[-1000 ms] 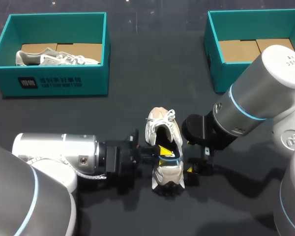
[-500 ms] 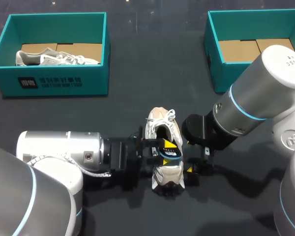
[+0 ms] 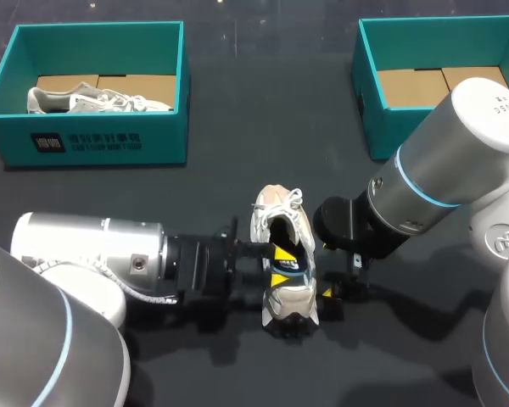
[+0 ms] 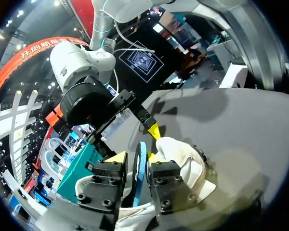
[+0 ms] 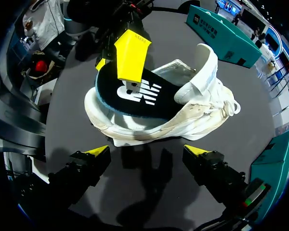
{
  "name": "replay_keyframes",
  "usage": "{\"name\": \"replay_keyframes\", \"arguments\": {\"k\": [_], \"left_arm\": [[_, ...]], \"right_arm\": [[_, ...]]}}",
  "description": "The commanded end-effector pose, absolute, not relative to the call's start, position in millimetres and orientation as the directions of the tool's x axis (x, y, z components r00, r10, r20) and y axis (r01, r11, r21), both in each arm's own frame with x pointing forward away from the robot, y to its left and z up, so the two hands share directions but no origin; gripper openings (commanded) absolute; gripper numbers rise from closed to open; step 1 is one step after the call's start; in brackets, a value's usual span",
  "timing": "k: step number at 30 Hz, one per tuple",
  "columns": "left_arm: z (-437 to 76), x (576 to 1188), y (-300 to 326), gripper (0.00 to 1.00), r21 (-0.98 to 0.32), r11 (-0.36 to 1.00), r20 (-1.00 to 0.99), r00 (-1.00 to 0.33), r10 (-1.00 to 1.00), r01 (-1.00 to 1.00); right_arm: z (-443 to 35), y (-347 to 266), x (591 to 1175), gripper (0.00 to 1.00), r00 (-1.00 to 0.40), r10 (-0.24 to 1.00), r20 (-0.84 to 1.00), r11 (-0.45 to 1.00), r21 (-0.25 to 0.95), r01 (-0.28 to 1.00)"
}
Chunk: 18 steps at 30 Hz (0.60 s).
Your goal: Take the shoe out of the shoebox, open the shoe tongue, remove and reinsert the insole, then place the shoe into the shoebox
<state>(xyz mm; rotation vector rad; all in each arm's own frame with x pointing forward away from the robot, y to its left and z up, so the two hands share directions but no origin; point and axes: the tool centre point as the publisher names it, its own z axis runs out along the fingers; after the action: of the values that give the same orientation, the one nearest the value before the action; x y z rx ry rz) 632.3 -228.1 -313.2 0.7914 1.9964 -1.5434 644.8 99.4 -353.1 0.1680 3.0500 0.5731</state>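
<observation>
The left gripper (image 4: 135,157) is pinching the insole (image 5: 139,96) inside the shoe (image 5: 202,103) while the right gripper (image 5: 148,151) is sitting wide open, empty, alongside, risking the unheld shoe tipping or sliding.

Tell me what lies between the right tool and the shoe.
Only bare dark table, seen in the right wrist view; the right tool stands open, apart from the shoe.

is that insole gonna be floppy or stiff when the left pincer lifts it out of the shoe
Probably floppy: the insole looks thin edge-on in the left pincer. Likely light, so a pinch at one end should carry it. Its other end sits inside the shoe, so it may bend or drag on the way out.
</observation>
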Motion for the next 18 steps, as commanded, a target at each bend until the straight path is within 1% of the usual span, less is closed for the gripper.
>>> {"name": "replay_keyframes", "arguments": {"k": [1, 5, 12, 18], "left_arm": [[-319, 636, -242, 0.00, -0.684, 0.206, -0.678, -0.714, 0.175, 0.700], [-328, 640, -247, 0.00, -0.676, 0.221, -0.677, -0.711, 0.190, 0.703], [-345, 654, -246, 0.00, -0.675, 0.288, -0.652, -0.732, 0.198, 0.680], [-341, 654, -238, 0.00, -0.678, 0.298, -0.648, -0.738, 0.190, 0.672]], "right_arm": [[-354, 100, 644, 1.00, -0.993, 0.113, -0.014, 0.926, 0.363, 0.100], [-354, 100, 644, 1.00, -0.993, 0.113, -0.014, 0.926, 0.363, 0.100], [-354, 100, 644, 1.00, -0.993, 0.113, -0.014, 0.926, 0.363, 0.100], [-354, 100, 644, 1.00, -0.993, 0.113, -0.014, 0.926, 0.363, 0.100]]}}
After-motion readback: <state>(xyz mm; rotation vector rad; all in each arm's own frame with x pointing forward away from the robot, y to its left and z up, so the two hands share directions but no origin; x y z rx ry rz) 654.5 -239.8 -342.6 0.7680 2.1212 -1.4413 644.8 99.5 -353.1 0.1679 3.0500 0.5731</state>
